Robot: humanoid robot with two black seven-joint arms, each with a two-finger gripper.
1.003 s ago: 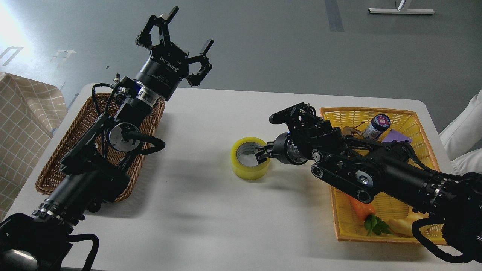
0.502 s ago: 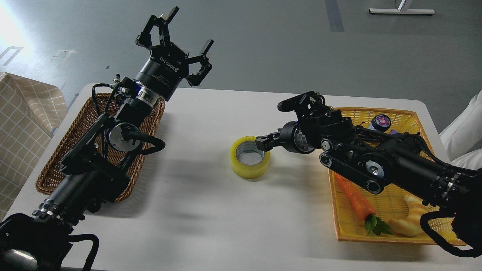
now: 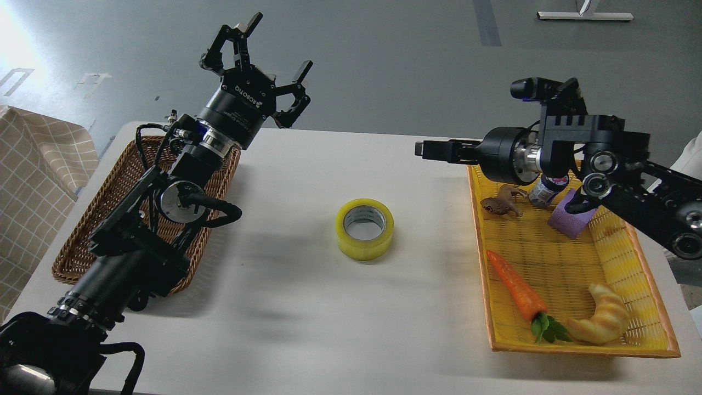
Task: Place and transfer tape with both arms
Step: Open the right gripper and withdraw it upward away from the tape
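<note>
The tape [image 3: 364, 228], a yellow roll with a grey-white core, lies flat on the white table [image 3: 307, 329] near its middle, with nothing touching it. My left gripper [image 3: 263, 52] is raised over the table's far left edge, well left of and behind the tape. Its fingers are spread open and empty. My right gripper [image 3: 433, 150] is raised above the far left corner of the yellow basket [image 3: 576, 346], to the right of and behind the tape. It points left and shows edge-on, so its fingers cannot be told apart. It holds nothing.
A brown wicker basket [image 3: 71, 241] lies at the left under my left arm. The yellow basket holds a carrot [image 3: 515, 293], a croissant [image 3: 603, 321], a purple block [image 3: 570, 219], a small bottle [image 3: 544, 191] and a brown toy [image 3: 498, 206]. A checked cloth [image 3: 33, 181] hangs off the table's left.
My right gripper let go of the tape and drew back up and to the right, over the yellow basket. The tape stayed on the table. The left arm barely moved.
</note>
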